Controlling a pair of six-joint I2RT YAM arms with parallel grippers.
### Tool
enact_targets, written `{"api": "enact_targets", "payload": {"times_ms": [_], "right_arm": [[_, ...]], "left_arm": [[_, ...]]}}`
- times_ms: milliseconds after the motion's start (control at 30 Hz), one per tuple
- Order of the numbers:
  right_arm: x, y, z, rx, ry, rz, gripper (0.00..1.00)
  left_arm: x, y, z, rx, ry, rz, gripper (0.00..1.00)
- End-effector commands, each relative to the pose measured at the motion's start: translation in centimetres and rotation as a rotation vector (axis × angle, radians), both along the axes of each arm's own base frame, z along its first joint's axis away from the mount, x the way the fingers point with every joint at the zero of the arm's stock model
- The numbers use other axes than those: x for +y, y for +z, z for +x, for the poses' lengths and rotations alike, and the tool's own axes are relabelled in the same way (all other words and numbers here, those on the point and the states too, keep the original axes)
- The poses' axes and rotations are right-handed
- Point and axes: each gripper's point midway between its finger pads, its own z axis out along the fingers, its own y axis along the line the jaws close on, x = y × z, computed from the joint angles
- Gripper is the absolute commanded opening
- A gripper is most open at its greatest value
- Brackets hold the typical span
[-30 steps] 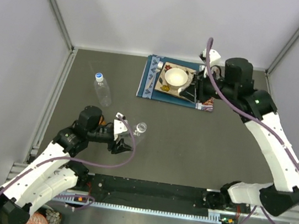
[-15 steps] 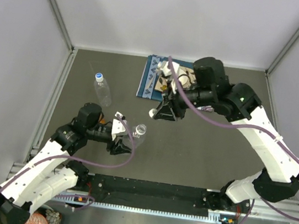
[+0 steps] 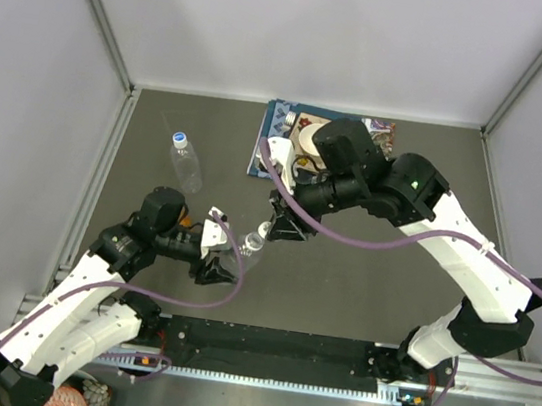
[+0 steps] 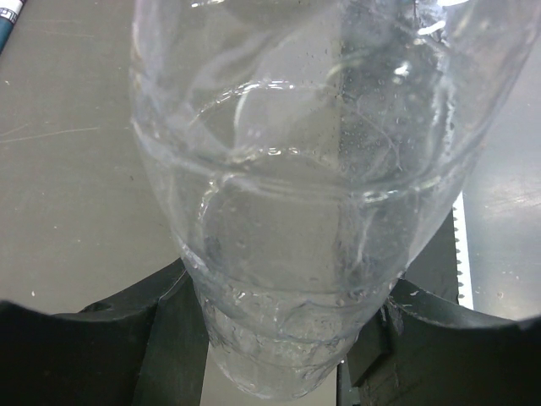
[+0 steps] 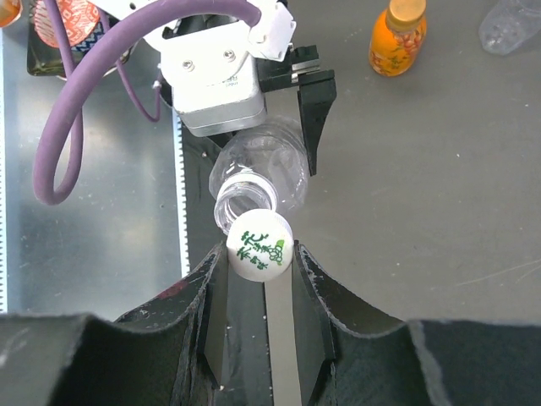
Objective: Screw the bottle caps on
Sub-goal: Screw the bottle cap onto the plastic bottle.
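Note:
My left gripper (image 3: 225, 263) is shut on a clear ribbed bottle (image 3: 248, 246) and holds it tilted, its open neck toward the right arm. In the left wrist view the bottle (image 4: 321, 194) fills the frame between my fingers (image 4: 165, 338). My right gripper (image 5: 259, 254) is shut on a white cap (image 5: 259, 245) with green print. It holds the cap right at the bottle's open mouth (image 5: 245, 203); I cannot tell whether they touch. From above, my right gripper (image 3: 270, 227) sits at the bottle's neck. A second clear bottle (image 3: 186, 161) with a blue-and-white cap stands at the left. A squat orange bottle (image 5: 397, 38) stands capped.
A blue patterned mat (image 3: 271, 147) lies at the back, with a white bowl (image 3: 305, 137) on it partly hidden by the right arm. The arm rail (image 3: 280, 351) runs along the near edge. Grey walls close off the left, right and back.
My right arm has swung from the mat at the back down to the bottle mouth, carrying the white cap. My left gripper has kept hold of the bottle, shifting it only slightly.

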Motion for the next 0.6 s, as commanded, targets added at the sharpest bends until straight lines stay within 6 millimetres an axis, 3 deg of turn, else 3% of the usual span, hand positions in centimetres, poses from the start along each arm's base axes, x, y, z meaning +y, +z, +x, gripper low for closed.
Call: {"api": "enact_targets", "payload": {"times_ms": [0,567], "right_arm": [[0.3,0.9,-0.3,-0.042,0.023,0.014,0.26],[1.4,1.0,-1.4,-0.042,0.056,0.036,0.25]], "left_arm": [[-0.4,1.7,-0.1,-0.044,-0.035,-0.032,0.07],[-0.5,2.1,0.1,-0.048,-0.023,-0.035,0.07]]}}
